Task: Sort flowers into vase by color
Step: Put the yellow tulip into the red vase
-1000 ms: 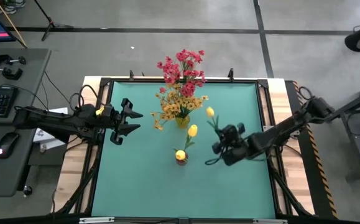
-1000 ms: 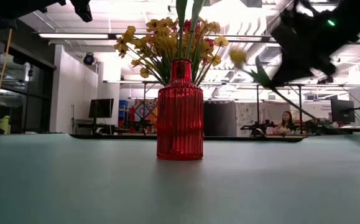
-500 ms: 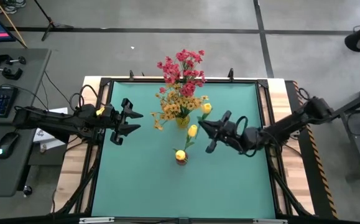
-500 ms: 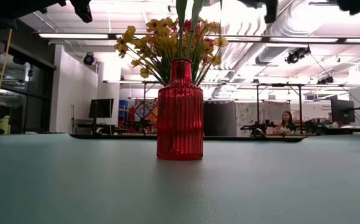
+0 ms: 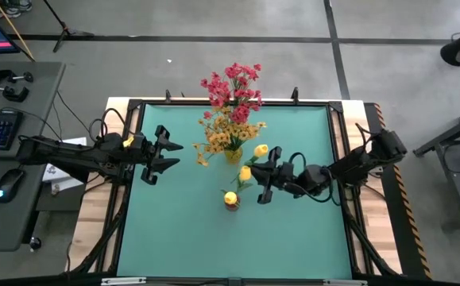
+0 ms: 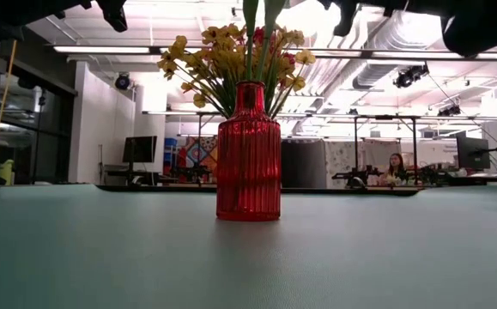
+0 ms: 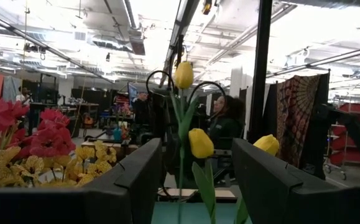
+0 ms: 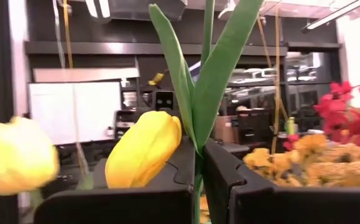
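Two arms over green surface. Right gripper stretched in from 3 o'clock, near-level, fingers clenched on yellow tulip stem, just at 3 o'clock of red vase mid-surface. Left gripper parked at 9 o'clock, level, fingers spread, empty. Pink-red and orange-yellow bunches in vase at 12.

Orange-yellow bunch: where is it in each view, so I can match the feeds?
High view: the orange-yellow bunch is at the far middle of the table.
Low view: top centre, behind the red vase.
Left wrist view: beyond the open left gripper, off to one side.
Right wrist view: beside the tulip that the right gripper clamps.
Shared landmark: pink-red blossoms adjoining it.
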You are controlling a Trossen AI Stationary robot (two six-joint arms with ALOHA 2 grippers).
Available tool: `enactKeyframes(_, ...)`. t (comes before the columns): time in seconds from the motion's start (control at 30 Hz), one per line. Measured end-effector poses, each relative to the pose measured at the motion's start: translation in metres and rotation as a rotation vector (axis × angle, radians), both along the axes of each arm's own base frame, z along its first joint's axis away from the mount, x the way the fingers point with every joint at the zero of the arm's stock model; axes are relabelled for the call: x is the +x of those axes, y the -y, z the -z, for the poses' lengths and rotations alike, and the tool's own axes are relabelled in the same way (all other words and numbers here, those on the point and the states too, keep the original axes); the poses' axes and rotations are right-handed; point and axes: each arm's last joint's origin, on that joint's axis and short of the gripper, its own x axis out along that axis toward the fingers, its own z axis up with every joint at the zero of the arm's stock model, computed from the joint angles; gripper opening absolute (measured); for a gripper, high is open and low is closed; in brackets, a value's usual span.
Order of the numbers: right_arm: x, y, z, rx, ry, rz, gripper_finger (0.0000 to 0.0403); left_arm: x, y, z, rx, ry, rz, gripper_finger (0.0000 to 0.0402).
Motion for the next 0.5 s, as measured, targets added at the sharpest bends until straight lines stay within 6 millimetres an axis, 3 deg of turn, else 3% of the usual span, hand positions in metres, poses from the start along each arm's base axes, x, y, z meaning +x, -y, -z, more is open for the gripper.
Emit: enactKeyframes(0.5,-0.016,-0.034,-0.007,-0.035,0.048,-0.103,0.0000,0.000,0.000,0.001,-0.001,-0.006,0.001,0.0184)
